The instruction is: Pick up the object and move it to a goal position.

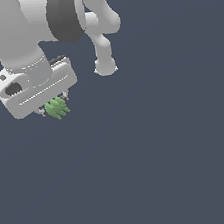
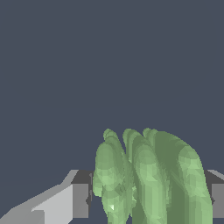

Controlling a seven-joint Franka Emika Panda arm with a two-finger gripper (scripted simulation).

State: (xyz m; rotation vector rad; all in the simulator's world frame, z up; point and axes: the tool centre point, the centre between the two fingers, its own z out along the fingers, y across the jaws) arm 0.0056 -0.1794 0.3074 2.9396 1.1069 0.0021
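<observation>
Exterior view: the green object (image 1: pixel 57 108) is seen tucked under the white gripper (image 1: pixel 54 105), near the upper part of the exterior view's left, apparently lifted, though no surface is shown to confirm this. The transport step is judged to be in hand; no goal marker is visible, so the carry is best done smoothly, squeeze held steady, no jerks. In the wrist view the ridged lump (image 2: pixel 148 179) is flanked by both fingers (image 2: pixel 80 199); the gripper is narrowed and clamped on it.
</observation>
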